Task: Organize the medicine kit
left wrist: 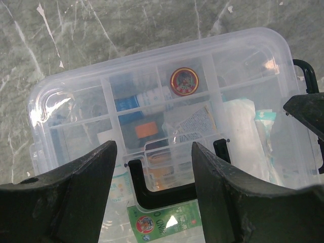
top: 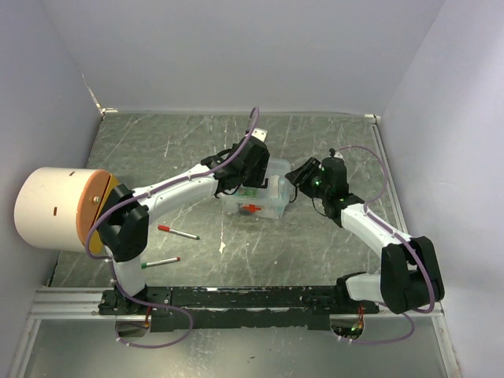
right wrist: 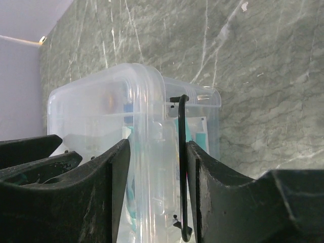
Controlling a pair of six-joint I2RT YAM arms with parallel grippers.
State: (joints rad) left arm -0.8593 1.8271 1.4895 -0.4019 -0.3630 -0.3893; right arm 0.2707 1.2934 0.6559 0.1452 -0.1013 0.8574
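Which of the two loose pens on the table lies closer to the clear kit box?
The red-capped pen. The green-capped pen lies lower in the top view, farther from the box.

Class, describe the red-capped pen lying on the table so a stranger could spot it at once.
Find the big cream cylinder at the left edge of the table. Just right of it lie two pens. The red-capped pen is the one nearer the clear box; the green-capped pen lies nearer the near edge.
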